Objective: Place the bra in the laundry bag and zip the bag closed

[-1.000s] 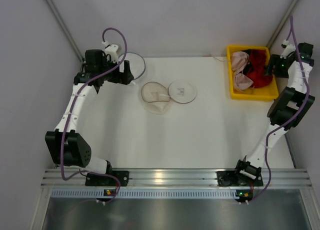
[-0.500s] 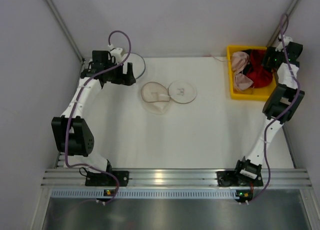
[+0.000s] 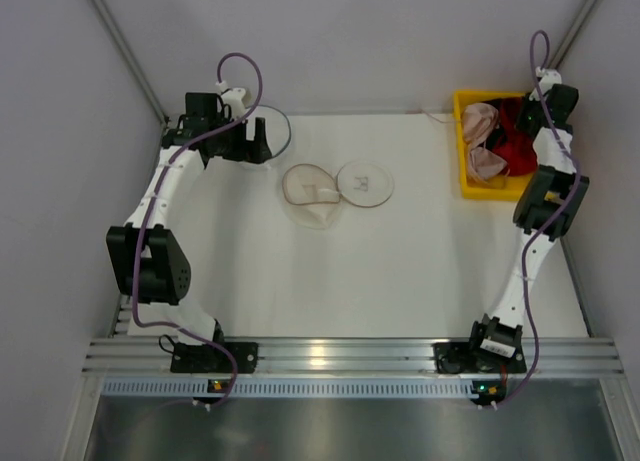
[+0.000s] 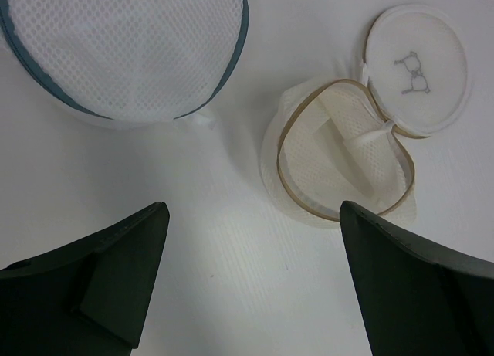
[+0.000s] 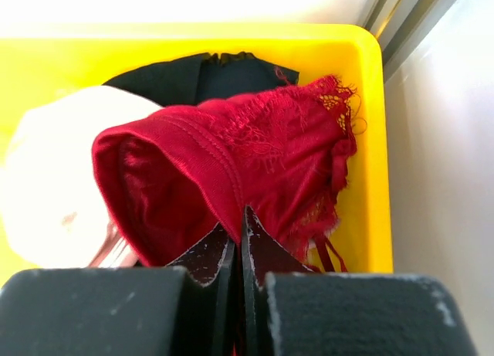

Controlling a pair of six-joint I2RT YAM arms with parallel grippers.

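Right gripper [image 5: 239,218] clenched on the red lace bra [image 5: 231,167] over a yellow bin [image 5: 372,147]; left gripper [image 4: 255,283] spread wide above the laundry bag [image 4: 336,151].

In the right wrist view, the two dark fingers are pressed together, pinching a fold of the bra, which bunches just beyond the fingertips with its lace edge off to their right. A black garment [image 5: 202,74] lies past the bra in the bin, and a pale pink bra [image 5: 46,178] lies to the fingers' left. In the left wrist view, the fingers stand far apart, holding nothing. The laundry bag lies on the white table [image 4: 224,240] ahead of them, nearer the right finger, open, with its marked round flap [image 4: 417,62] folded back. A dark-rimmed mesh bag [image 4: 127,47] lies ahead of the left finger.
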